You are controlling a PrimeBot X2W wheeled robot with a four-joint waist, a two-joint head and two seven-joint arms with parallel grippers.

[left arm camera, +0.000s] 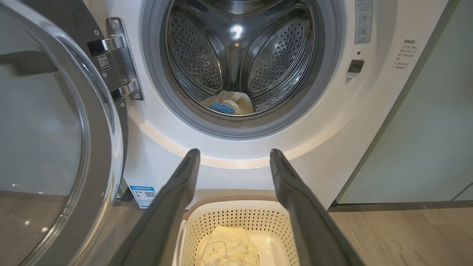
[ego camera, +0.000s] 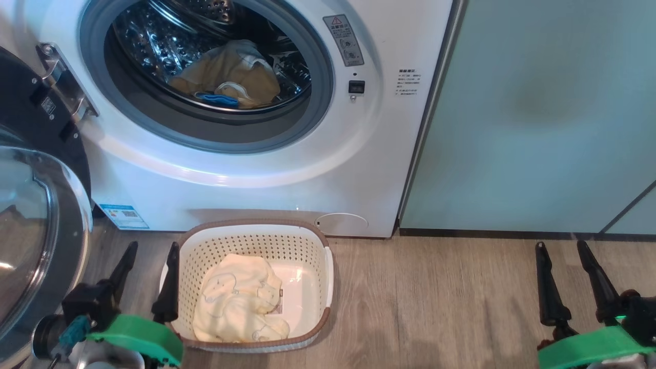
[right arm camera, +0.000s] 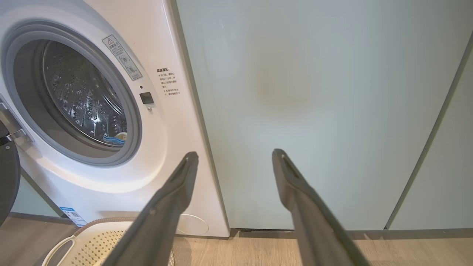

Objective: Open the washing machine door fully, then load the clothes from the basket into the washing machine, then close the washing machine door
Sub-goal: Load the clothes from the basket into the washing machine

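**Door Swung Out; Load Divided Between Drum and Basket**

The washing machine (ego camera: pixel 256 174) is seen from the front. The washing machine door (ego camera: pixel 31 230) is swung out to the left on its hinge (ego camera: pixel 64 82), so the drum (ego camera: pixel 169 46) is fully exposed. At the bottom of the drum a tan garment (ego camera: pixel 230 72) is lodged, with a pale cloth over it and a small blue item (ego camera: pixel 218 99) at its front edge.

The basket (ego camera: pixel 256 241) is set on the wood-pattern floor (ego camera: pixel 435 297), directly in front of the machine and below the drum opening. The pale yellow clothes (ego camera: pixel 238 300) are bunched in its left half, and the white basket bottom is exposed to their right.

The left gripper (ego camera: pixel 153 246) is positioned low between the door and the basket. Its fingers are spread to full width and nothing is held between them. In the head view its inner finger is overlapped with the basket's left rim; whether contact is made cannot be determined. In the left wrist view the basket is seen between the two fingers.

The right gripper (ego camera: pixel 560 245) is positioned well apart from the basket, above the floor in front of the pale green cabinet (ego camera: pixel 538 113). Its fingers are likewise spread wide and nothing is gripped.
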